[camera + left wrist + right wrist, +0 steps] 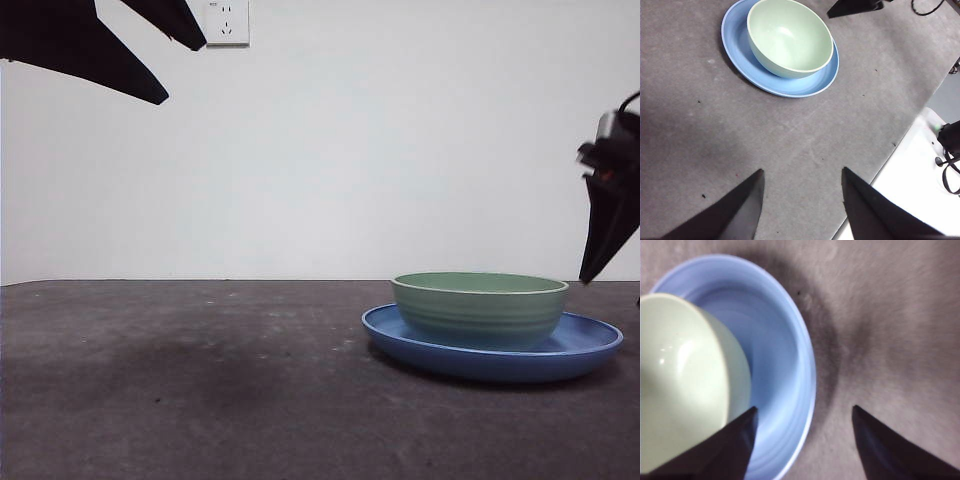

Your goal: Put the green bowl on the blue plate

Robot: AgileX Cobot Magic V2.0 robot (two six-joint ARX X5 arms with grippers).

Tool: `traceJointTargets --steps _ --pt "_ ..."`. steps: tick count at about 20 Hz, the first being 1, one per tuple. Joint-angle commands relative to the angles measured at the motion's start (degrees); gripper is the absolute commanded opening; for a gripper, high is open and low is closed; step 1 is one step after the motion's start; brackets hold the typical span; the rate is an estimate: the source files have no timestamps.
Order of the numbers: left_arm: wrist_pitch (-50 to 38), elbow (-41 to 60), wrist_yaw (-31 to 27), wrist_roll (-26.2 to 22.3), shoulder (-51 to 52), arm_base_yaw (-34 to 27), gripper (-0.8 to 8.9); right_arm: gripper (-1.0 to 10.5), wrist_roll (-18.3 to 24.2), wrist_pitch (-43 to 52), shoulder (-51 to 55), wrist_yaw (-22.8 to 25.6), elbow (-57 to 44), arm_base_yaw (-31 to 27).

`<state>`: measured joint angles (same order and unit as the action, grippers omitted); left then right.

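Observation:
The green bowl (480,308) stands upright inside the blue plate (590,345) at the right of the table. Both also show in the left wrist view, bowl (790,37) on plate (737,45), and in the right wrist view, bowl (685,385) on plate (780,355). My right gripper (802,427) is open and empty, raised just beside the plate's rim; it shows at the right edge of the front view (608,215). My left gripper (802,187) is open and empty, high above the table away from the plate, at the top left of the front view (165,65).
The table is dark grey (200,380). A white wall socket (227,20) sits on the back wall. The left wrist view shows the table's edge with a white surface (920,165) and black cables beyond it.

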<state>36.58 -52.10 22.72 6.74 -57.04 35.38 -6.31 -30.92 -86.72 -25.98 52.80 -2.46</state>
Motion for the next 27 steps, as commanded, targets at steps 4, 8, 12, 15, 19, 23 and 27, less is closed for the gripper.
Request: traceJointTargets --steps 4,8,12,15,19,23,27 --pt "-0.5 -0.6 0.3 -0.2 -0.3 0.4 2.49 2.2 -0.6 3.1 -5.6 -1.0 1.2 1.3" --pt "-0.5 -0.6 0.3 -0.2 -0.3 0.4 2.49 1.4 -0.8 4.8 -7.6 -0.4 1.2 2.5" --pt "-0.4 -0.6 0.3 0.0 -0.3 0.4 2.49 0.5 -0.9 5.3 -8.3 1.1 1.2 2.8" --pt "-0.4 -0.6 0.3 0.0 -0.3 0.4 2.49 0.1 -0.9 5.6 -8.3 2.2 1.2 2.8" --pt "-0.2 -0.6 0.3 0.0 -0.3 0.4 2.49 0.1 -1.5 6.3 -8.3 2.2 1.2 2.7" --pt "-0.2 -0.6 0.3 0.0 -0.3 0.4 2.49 0.1 -2.5 6.4 -7.5 0.3 1.3 2.4" --pt "-0.2 -0.6 0.3 0.0 -0.3 0.4 2.49 0.1 -3.7 6.3 -5.0 -1.3 1.3 2.1"
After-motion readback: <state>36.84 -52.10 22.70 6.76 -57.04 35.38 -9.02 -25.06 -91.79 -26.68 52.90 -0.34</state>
